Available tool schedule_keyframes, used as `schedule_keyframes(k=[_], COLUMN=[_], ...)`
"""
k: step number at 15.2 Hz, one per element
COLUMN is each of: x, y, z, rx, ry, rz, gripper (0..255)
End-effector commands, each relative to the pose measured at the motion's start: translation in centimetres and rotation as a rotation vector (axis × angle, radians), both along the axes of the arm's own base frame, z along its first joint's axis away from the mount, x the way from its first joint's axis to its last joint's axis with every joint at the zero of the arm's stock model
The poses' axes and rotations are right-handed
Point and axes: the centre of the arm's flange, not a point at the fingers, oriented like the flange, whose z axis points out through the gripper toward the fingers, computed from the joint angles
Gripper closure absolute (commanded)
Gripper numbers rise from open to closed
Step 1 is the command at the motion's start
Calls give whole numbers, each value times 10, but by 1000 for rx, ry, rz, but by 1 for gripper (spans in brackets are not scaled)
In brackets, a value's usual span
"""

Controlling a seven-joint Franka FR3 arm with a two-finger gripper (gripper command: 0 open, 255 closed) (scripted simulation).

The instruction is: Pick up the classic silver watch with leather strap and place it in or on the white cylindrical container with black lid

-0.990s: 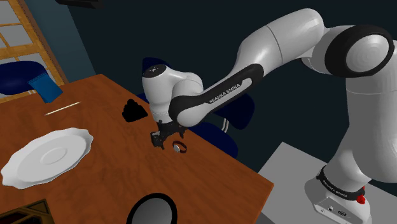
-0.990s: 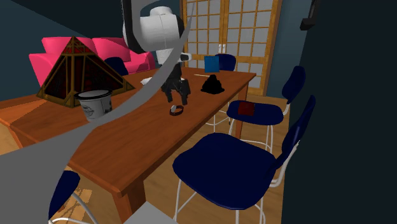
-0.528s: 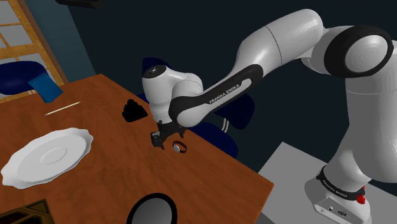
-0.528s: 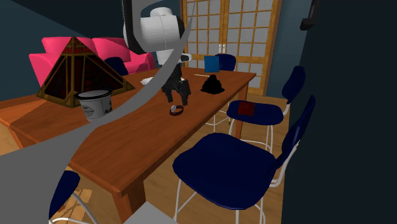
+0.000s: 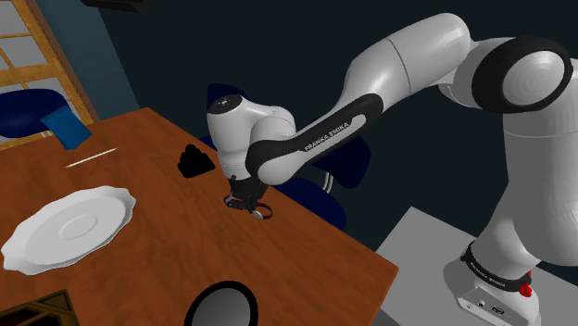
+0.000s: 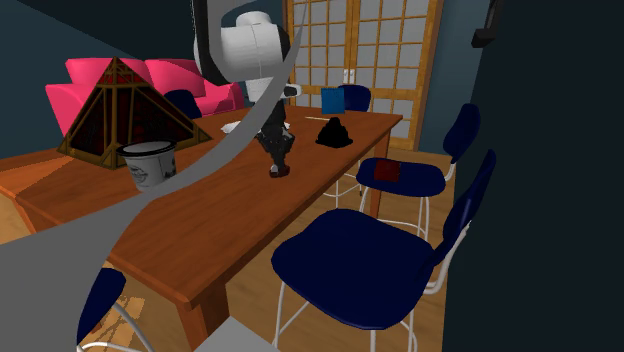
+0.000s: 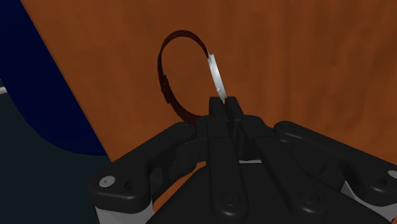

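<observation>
Pinching silver watch with dark red-brown strap (image 7: 215, 75) low over brown surface (image 7: 305, 57), black fingers (image 7: 214, 124) narrow on case edge; loop juts ahead. Well apart, left of second exterior view: white cylindrical black-lidded container (image 6: 150, 163).

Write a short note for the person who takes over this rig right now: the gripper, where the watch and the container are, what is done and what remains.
Gripper: shut on the watch, pinching it at the silver case, low over the wooden table.
Watch: at table level near the table's edge, its dark red-brown strap curved in a loop; not yet lifted, as far as I can see.
Container: white with a black lid, upright on the same table, apart from the watch, toward the second exterior view's left.
Done: approach and grasp.
Left: lift, carry to the container, set the watch on it, release.
</observation>
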Motion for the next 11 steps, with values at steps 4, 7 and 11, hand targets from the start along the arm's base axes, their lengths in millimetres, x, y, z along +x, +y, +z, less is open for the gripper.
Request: schedule_keyframes(k=[4,7,11], x=[0,0,0], y=[0,0,0], z=[11,26,47], rx=[0,0,0], ry=[0,0,0], rz=[0,0,0], gripper=[255,255,255])
